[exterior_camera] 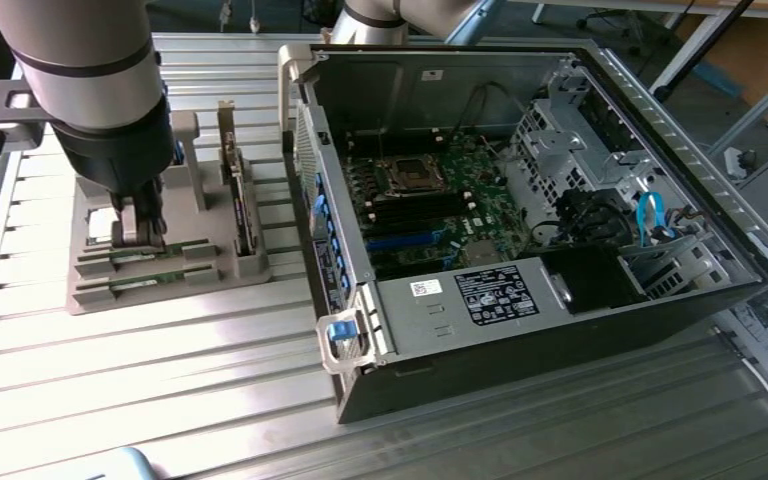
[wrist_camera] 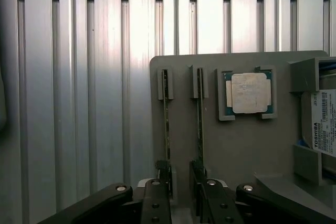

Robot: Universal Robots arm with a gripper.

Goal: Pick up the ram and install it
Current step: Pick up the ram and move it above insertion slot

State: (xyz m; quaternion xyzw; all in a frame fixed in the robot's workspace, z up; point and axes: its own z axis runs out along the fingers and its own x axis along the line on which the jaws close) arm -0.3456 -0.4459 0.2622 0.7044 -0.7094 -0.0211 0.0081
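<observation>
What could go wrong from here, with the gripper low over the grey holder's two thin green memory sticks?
1. One thin green ram stick and the second stick stand on edge close together in the grey holder; the open gripper's fingers seem lined up over them, not either side of one, so closing may miss or press a board's edge.
2. The wider upright card shares that holder; a skewed lift might brush it.

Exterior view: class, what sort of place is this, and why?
Probably a robotics lab bench for computer assembly: a grey robot arm over a grey plastic parts holder, beside an open black computer case on a ribbed metal table.
</observation>
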